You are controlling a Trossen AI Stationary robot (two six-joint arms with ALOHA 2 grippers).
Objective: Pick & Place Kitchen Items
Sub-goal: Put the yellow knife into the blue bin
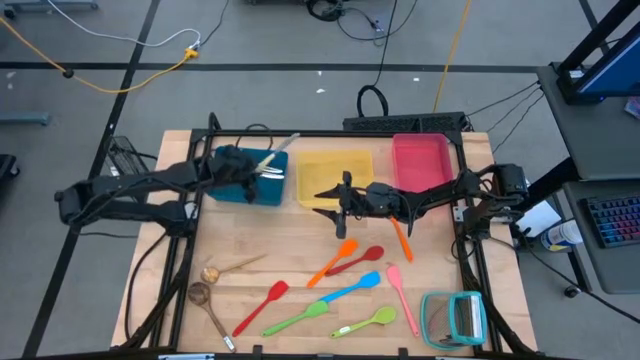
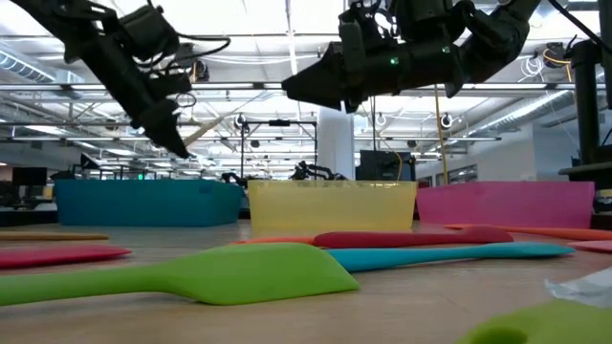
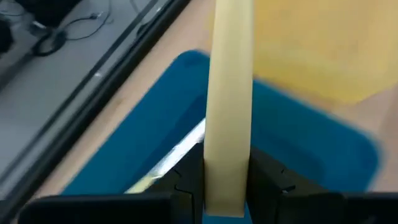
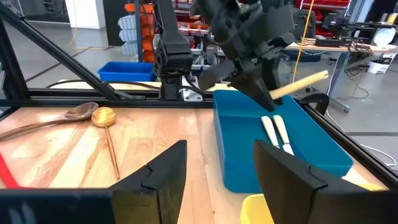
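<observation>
Landmark: blue tray (image 1: 245, 182), at the far left of the wooden table (image 1: 300, 250).

Item 1. Left gripper (image 1: 262, 166), poised above the blue tray, fingers (image 3: 186, 186) clamped on a pale-handled utensil (image 1: 278, 152). Its long axis runs slanting up and away from the gripper, out past the tray's far right corner. Two pale-handled cutlery pieces (image 4: 277, 134) already lie inside the tray, directly below the held one. Judgement: the coming move is a straight lowering and release, with the tray right under the gripper.

Item 2. Right gripper (image 1: 335, 196), to the right of the blue tray, over the yellow tray (image 1: 335, 172); fingers (image 4: 165, 177) spread apart, nothing between them. The pink tray (image 1: 420, 160) lies farther right again.

Item 3. Loose kitchen items, nearer the table's front edge than the blue tray:
- two wooden spoons (image 1: 205, 290), front left;
- red spatula (image 1: 262, 305), green spatula (image 1: 298, 318), green spoon (image 1: 365, 322);
- blue spatula (image 1: 350, 290), orange spatula (image 1: 333, 260), red spoon (image 1: 357, 260), pink spatula (image 1: 400, 293), orange utensil (image 1: 402, 240).

Judgement: the right arm is the nearer one to most of these.

Item 4. Teal-framed rack (image 1: 455, 318), front right corner, well apart from the blue tray.

Item 5. Room: grey floor with cables (image 1: 130, 60) beyond the table; a workshop with shelving behind.
</observation>
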